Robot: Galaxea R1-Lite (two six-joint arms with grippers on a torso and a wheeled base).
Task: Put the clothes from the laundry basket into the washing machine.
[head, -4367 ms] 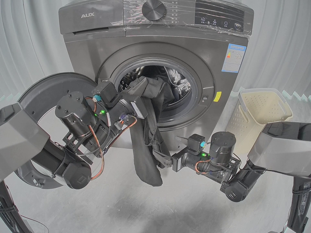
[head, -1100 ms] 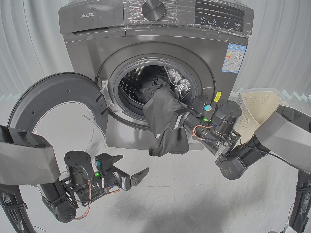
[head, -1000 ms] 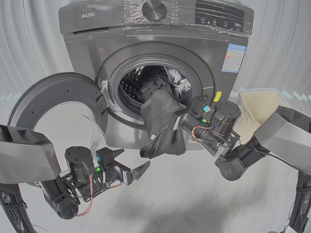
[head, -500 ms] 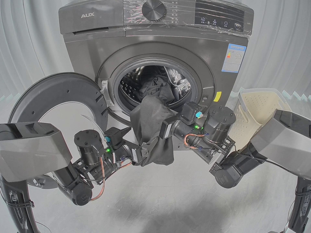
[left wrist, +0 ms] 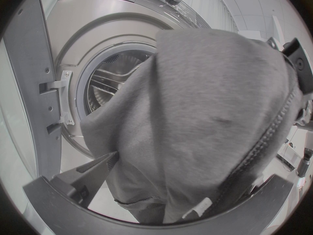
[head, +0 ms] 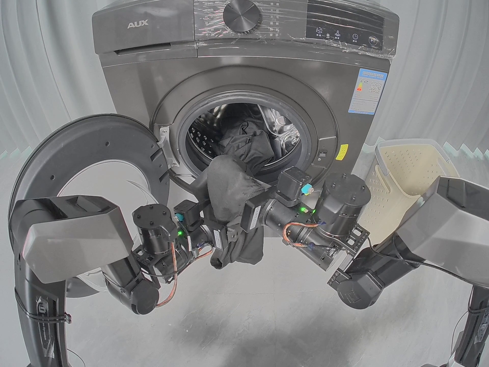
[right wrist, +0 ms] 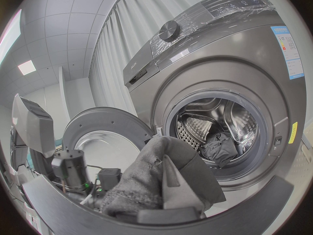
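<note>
**At the washer (head: 153, 77) door: garment (head: 229, 184) outside**

Your right gripper (head: 243, 216) is clamped on the garment, which hangs in front of the drum (head: 277, 123). Just below and left, your left gripper (head: 224, 238) stands spread, with the garment's low end between its fingers (left wrist: 94, 173).

Observed washing machine (right wrist: 212, 69) front-on, with door (right wrist: 107, 128) swung wide open to one side. Found dark garment (right wrist: 220, 149) lying crumpled low in the drum (right wrist: 228, 115), just inside the port. Noted grey cloth (right wrist: 143, 180) bunched in the foreground at right gripper (right wrist: 166, 180), pinned under one finger (right wrist: 176, 190). Recorded left arm (right wrist: 70, 167) just beside that cloth, below the door. Logged clear film over control panel (right wrist: 228, 7) and dial (right wrist: 169, 31). Logged pleated curtain (right wrist: 130, 33) behind.
</note>
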